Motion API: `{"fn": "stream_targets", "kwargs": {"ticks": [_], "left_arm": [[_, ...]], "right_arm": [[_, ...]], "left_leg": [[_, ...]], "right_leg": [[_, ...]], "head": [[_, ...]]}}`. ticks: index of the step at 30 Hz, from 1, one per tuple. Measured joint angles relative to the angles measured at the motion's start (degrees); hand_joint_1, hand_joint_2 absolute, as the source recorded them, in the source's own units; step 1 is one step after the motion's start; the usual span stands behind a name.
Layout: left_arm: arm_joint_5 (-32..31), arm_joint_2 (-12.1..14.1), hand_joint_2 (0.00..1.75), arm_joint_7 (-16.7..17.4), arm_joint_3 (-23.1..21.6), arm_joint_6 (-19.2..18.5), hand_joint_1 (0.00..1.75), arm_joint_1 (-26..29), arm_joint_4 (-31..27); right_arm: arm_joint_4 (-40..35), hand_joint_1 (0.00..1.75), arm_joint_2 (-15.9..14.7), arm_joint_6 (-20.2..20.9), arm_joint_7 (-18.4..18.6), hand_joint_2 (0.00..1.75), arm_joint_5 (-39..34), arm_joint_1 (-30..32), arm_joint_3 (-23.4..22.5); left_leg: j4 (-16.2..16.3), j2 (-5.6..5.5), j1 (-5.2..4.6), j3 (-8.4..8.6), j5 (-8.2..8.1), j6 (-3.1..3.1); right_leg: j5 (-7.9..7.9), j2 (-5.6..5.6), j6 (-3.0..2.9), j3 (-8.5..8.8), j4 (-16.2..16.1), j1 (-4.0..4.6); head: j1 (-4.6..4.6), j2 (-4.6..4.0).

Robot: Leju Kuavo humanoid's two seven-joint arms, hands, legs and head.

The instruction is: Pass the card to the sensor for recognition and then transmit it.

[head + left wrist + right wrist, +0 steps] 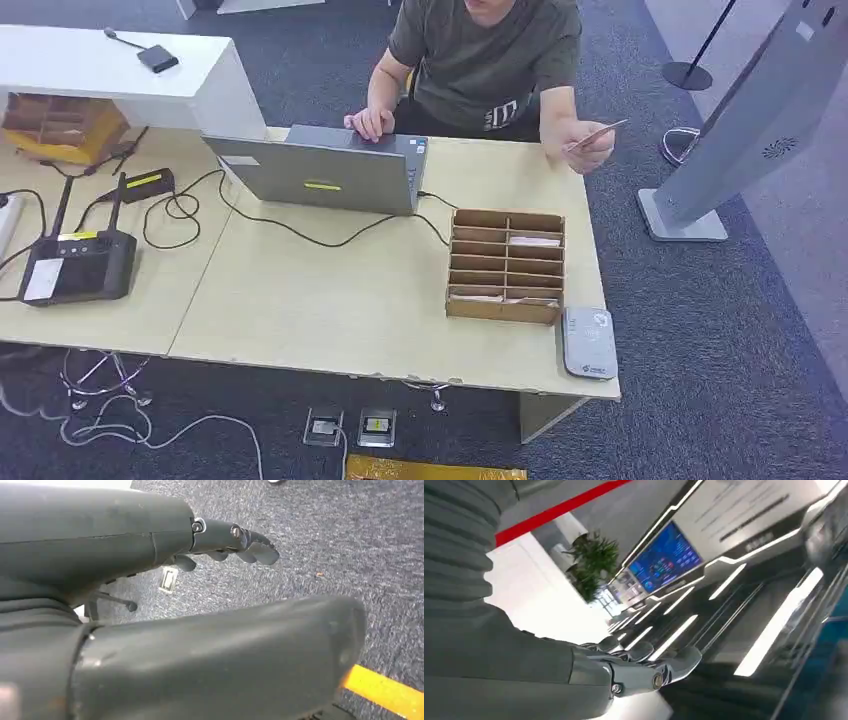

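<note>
The robot's left hand (220, 540) holds nothing, its dark fingers (260, 550) stretched out over grey carpet, and its right hand (639, 667) is empty too, fingers (679, 660) lying side by side. A small grey card sensor (589, 342) lies at the near right corner of the pale wooden table (330, 310). Past the far right edge, a person's hand (590, 148) pinches the thin pale card (598, 134), far from the robot's fingers.

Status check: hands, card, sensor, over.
Left robot hand empty, over carpet. Right robot hand empty, raised. Card in person's hand. Sensor at table corner, unobstructed.
</note>
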Motion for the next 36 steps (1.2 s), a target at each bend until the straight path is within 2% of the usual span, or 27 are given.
{"fn": "stream_targets", "kwargs": {"ticks": [3,6,10,14,17,20,24,26,31,36], "left_arm": [[0.0,0.0,0.00,0.0,0.0,0.6,0.00,0.0,0.0],[0.0,0.0,0.00,0.0,0.0,1.0,0.00,0.0,0.0],[0.0,0.0,0.00,0.0,0.0,1.0,0.00,0.0,0.0],[0.0,0.0,0.00,0.0,0.0,1.0,0.00,0.0,0.0],[0.2,-0.1,0.00,0.0,0.0,1.3,0.00,-0.1,0.0],[0.7,-0.3,0.00,0.0,0.0,2.1,0.00,-0.1,0.0],[0.8,-0.8,0.00,0.0,0.0,3.3,0.00,-0.2,0.0],[0.7,-1.0,0.00,0.0,0.0,3.6,0.00,-0.3,0.0],[0.7,-1.4,0.00,0.0,0.1,4.4,0.00,-0.2,0.0],[1.1,-1.8,0.00,-0.2,0.0,5.2,0.00,-0.3,0.0]], "right_arm": [[1.1,0.00,-2.7,4.1,2.2,1.75,-2.3,-7.6,9.5],[2.8,0.00,-3.9,8.5,2.8,1.75,-4.5,-15.2,18.4],[6.6,0.00,-4.0,11.8,2.8,1.75,-6.1,-23.5,30.8],[9.5,0.00,-3.4,14.2,2.8,1.75,-6.4,-29.0,39.7],[11.7,0.00,-2.4,14.6,2.8,1.75,-7.3,-32.0,45.3],[14.2,0.00,-0.7,12.9,2.9,1.75,-9.2,-35.4,51.4],[19.2,0.00,2.8,5.7,2.9,1.75,-13.6,-40.9,62.7],[21.6,0.00,4.3,3.4,2.9,1.75,-14.7,-42.4,67.5],[26.2,0.00,7.0,1.0,2.9,1.75,-17.1,-46.3,77.1],[30.5,0.00,10.4,-2.8,1.9,1.75,-19.4,-47.7,84.0]], "left_leg": [[0.0,-0.18,0.00,-0.10,0.06,0.03],[0.0,-0.23,0.01,-0.19,0.06,0.03],[0.0,-0.26,0.01,-0.13,0.11,0.01],[0.0,-0.27,0.01,-0.16,0.11,0.01],[0.0,-0.26,0.02,-0.16,0.11,0.01],[0.0,-0.24,0.02,-0.25,0.12,0.00],[0.0,-0.24,0.08,-0.14,0.16,-0.06],[0.0,-0.28,0.10,-0.10,0.17,-0.07],[0.0,-0.26,0.11,-0.12,0.17,-0.08],[0.0,-0.27,0.11,-0.13,0.17,-0.08]], "right_leg": [[0.00,-0.21,0.00,-0.04,0.0,0.00],[0.00,-0.26,0.00,-0.07,0.0,0.01],[0.00,-0.28,0.00,-0.12,0.0,0.02],[0.00,-0.27,0.00,-0.14,0.0,0.02],[0.00,-0.27,0.00,-0.15,0.0,0.02],[0.00,-0.24,0.00,-0.16,0.0,0.02],[0.00,-0.24,-0.01,-0.16,0.0,0.08],[0.00,-0.28,-0.01,-0.15,0.0,0.10],[0.01,-0.22,-0.01,-0.17,0.0,0.10],[0.00,-0.23,-0.01,-0.18,0.0,0.11]], "head": [[-0.02,0.00],[-0.04,0.00],[-0.07,0.00],[-0.02,0.00],[-0.07,0.00],[-0.04,0.00],[-0.07,0.00],[-0.04,0.00],[-0.04,0.00],[-0.04,0.00]]}}
